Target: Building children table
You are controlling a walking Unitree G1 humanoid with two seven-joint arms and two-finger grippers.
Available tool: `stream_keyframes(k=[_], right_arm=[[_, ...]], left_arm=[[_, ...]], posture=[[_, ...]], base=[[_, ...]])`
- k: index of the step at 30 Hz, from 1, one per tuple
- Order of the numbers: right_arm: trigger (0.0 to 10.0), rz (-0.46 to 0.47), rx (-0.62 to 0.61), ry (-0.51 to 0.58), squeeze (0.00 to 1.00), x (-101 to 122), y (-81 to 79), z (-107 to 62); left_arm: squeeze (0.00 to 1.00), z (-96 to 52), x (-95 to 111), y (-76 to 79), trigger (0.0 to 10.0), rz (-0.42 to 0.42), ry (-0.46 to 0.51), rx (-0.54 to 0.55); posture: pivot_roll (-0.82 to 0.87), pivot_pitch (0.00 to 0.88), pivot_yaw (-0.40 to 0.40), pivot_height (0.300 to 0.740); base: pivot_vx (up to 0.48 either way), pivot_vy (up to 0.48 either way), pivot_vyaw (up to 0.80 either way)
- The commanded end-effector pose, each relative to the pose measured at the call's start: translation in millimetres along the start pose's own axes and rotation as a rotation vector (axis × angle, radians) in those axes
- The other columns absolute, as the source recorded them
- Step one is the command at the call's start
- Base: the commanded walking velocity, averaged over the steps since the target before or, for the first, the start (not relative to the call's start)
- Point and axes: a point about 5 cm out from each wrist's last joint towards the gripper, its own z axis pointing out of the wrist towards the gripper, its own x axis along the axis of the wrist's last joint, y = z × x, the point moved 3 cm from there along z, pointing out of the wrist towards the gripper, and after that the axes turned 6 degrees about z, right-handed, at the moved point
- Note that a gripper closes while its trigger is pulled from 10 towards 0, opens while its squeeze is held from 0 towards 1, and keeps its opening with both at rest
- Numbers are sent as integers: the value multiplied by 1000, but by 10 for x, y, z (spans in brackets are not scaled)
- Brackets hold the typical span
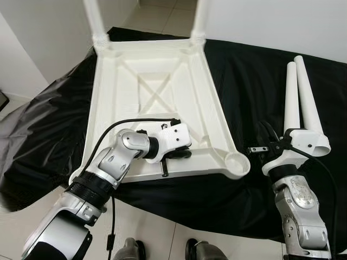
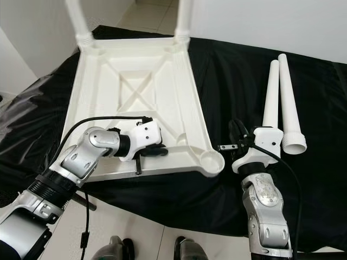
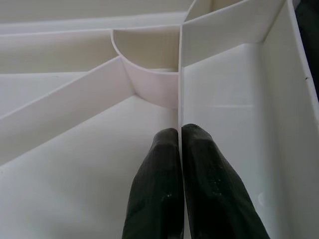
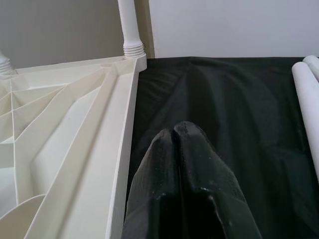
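Observation:
A white plastic table top [image 1: 157, 81] lies upside down on a black cloth, with two white legs [image 1: 95, 19] standing screwed into its far corners. The near right corner socket [image 1: 237, 161] is empty. Two loose white legs [image 1: 303, 97] lie side by side on the cloth to the right. My left gripper [image 1: 181, 154] rests inside the underside near the front edge, shut on a thin upright rib [image 3: 179, 79] of the table top. Over the cloth between the table top and the loose legs, my right gripper [image 1: 267, 136] is shut with nothing in it.
The black cloth [image 1: 249, 70] covers a low surface whose front edge drops to a tiled floor [image 1: 152, 233] by my feet. White walls stand behind and to the left. Open cloth lies between the table top and the loose legs.

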Motion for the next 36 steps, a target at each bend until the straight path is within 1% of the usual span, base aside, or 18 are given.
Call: stream_keyframes(k=[1,3,4,8,9,10,11,13,15,17,20,21,22,27,29,30,31,36], right_arm=[[10000,11,-13,-8,0,-33,6,1],[10000,12,-16,-6,0,-32,6,6],[10000,13,-21,-3,0,-31,8,11],[10000,18,-36,3,0,-32,19,34],[10000,21,-42,5,0,-34,24,46],[10000,21,-42,5,0,-34,24,46],[10000,23,-46,6,0,-34,26,54],[10000,24,-56,10,0,-32,34,61],[10000,19,-99,10,0,-41,85,95],[10000,19,-99,10,0,-41,85,95],[10000,9,-165,-3,0,-82,162,138],[10000,9,-165,-3,0,-82,162,138],[10000,-25,-219,-16,0,-116,216,182],[10000,-23,-256,-20,0,-135,258,232],[10000,2,-268,-30,1000,-157,276,283],[10000,2,-268,-30,1000,-157,276,283],[10000,17,-266,-31,1000,-157,276,304],[10000,-5,-266,-22,1000,-123,280,383]], left_arm=[[694,-28,-13,-45,10000,-43,28,66],[694,-35,7,-44,10000,-58,47,64],[1000,-42,34,-44,10000,-66,69,62],[1000,-59,142,-39,10000,-41,127,61],[910,-68,195,-33,10000,-23,155,59],[910,-68,195,-33,10000,-23,155,59],[0,-75,230,-29,10000,-11,173,58],[0,-87,267,-26,10000,-14,197,55],[0,-136,371,-61,10000,-62,266,67],[0,-136,371,-61,10000,-62,266,67],[0,-186,422,-117,10000,-132,309,100],[0,-186,422,-117,10000,-132,309,100],[0,-214,421,-138,10000,-155,318,128],[0,-236,411,-209,10000,-201,337,207],[0,-263,393,-334,10000,-262,360,330],[0,-263,393,-334,10000,-262,360,330],[0,-277,374,-395,10000,-293,361,386],[0,-336,292,-523,10000,-374,350,489]], posture=[[-21,155,25,740],[-20,154,25,740],[-18,152,24,740],[-12,150,21,740],[-12,150,21,740],[-12,150,21,740],[-12,150,21,740],[-13,148,20,740],[-10,145,19,740],[-10,145,19,740],[-2,140,18,740],[-2,140,18,740],[3,136,19,740],[10,131,17,740],[11,132,15,740],[11,132,15,740],[11,134,13,740],[15,140,9,740]], base=[[0,0,0],[0,0,0],[0,0,0],[0,0,0],[0,0,0],[0,0,0],[0,0,0],[0,0,0],[0,0,0],[0,0,0],[0,0,0],[0,0,0],[0,0,0],[0,0,0],[0,0,0],[0,0,0],[0,0,0],[0,0,0]])
